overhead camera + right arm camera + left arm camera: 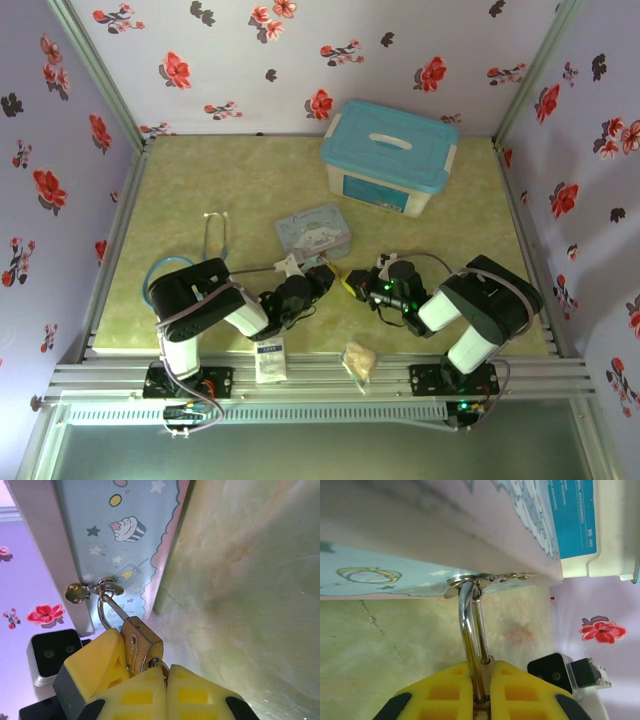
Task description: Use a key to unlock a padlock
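Here, the left claw [482,692] clamps the padlock [141,641] hanging from the tin hasp [107,586]; the right claw [166,685] pinches the key [158,663].

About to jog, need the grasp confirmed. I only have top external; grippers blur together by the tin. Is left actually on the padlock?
Observer: Yes, left wrist shows the left gripper clamped on the body of the padlock.
Operator: Hooked to the tin?
Observer: Yes, the shackle passes through the hasp of the tin.
Operator: Right side?
Observer: Right wrist shows the right gripper shut at the padlock's base, a small metal ring, likely the key, pinched between its pads.
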### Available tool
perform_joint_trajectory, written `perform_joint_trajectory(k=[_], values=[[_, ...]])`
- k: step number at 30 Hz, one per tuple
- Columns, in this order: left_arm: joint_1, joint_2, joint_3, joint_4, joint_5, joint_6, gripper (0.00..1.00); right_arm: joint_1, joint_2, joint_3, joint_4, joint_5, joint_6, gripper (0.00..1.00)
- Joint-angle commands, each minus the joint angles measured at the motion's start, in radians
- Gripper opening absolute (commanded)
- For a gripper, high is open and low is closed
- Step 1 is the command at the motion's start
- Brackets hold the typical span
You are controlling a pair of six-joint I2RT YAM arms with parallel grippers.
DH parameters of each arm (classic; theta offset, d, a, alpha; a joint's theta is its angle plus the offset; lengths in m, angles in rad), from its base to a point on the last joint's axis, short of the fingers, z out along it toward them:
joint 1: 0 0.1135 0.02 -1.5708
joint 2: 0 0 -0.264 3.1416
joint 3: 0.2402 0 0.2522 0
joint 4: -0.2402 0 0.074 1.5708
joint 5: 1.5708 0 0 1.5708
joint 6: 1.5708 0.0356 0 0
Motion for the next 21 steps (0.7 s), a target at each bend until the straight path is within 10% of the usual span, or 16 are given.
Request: perform_joint_trajectory(k=[1,9,21], values=[[-0.053,-0.027,0.033,0.067,0.238,0.002,0.00,0.002,-0.028,0.071,0.200,0.030,0.087,0.00],[-0.048,-0.047,0.028,0.025,0.230,0.016,0.00,0.009,0.035,0.076,0.175,0.022,0.008,0.12],[-0.037,-0.067,-0.002,-0.046,0.197,0.044,0.00,0.025,-0.499,0.219,-1.156,0.270,-0.718,0.40]])
